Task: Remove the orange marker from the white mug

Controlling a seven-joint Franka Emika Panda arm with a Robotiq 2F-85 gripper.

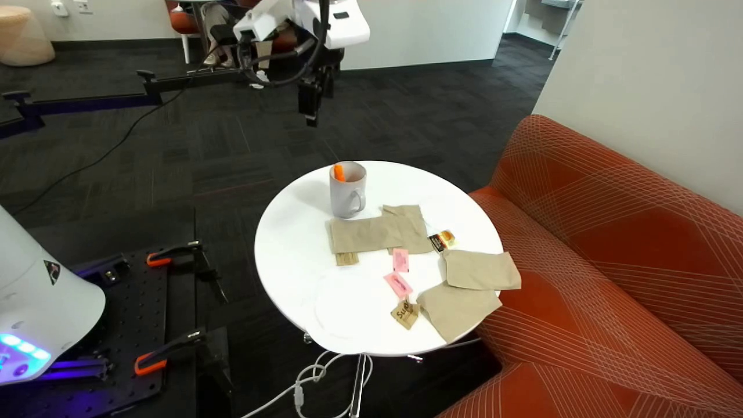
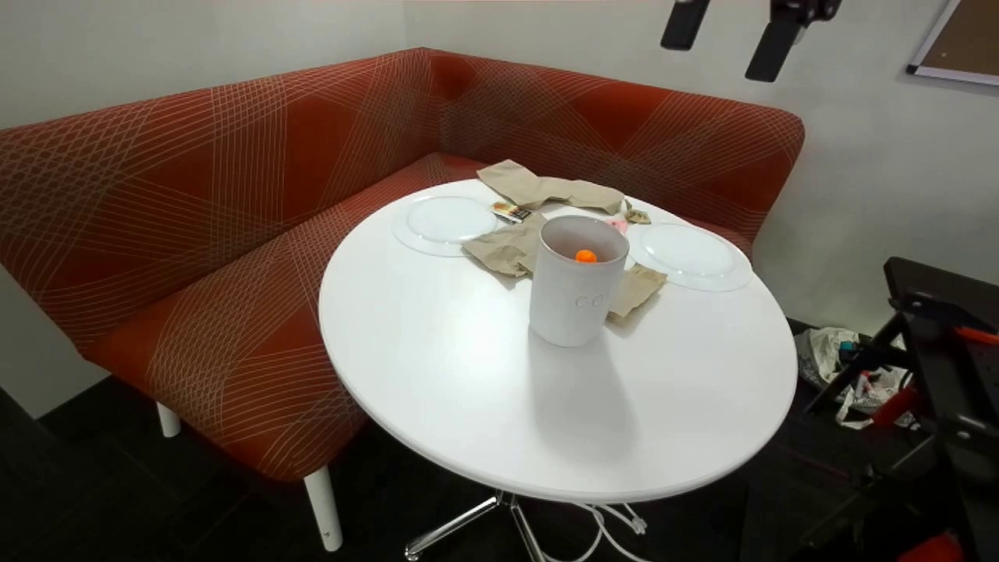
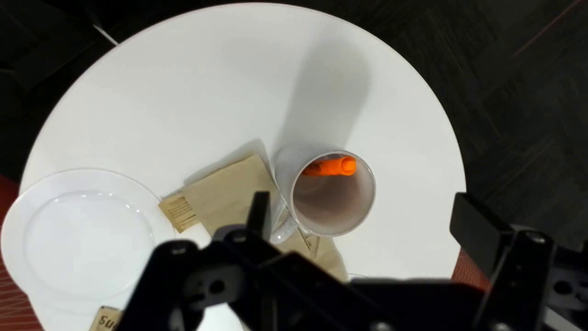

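The white mug (image 1: 343, 200) stands upright on the round white table (image 1: 290, 255); it also shows in an exterior view (image 2: 568, 300) and in the wrist view (image 3: 334, 207). The orange marker (image 3: 330, 166) leans inside the mug against its wall, its round end near the rim. The marker also shows in both exterior views (image 1: 339, 172) (image 2: 585, 256). Its lower end is hidden by the mug. My gripper (image 3: 363, 209) is open and empty, above the mug and apart from it. It hangs high in both exterior views (image 1: 319, 107) (image 2: 722, 55). The mug's handle lies near the left finger in the wrist view.
Tan napkins (image 1: 368, 234) lie beside the mug, with more napkins (image 1: 483, 270) at the table's edge. White plates (image 2: 445, 222) (image 2: 691, 254), pink packets (image 1: 400, 260) and a brown packet (image 1: 406, 313) lie on the table. A red sofa (image 1: 580, 244) borders it.
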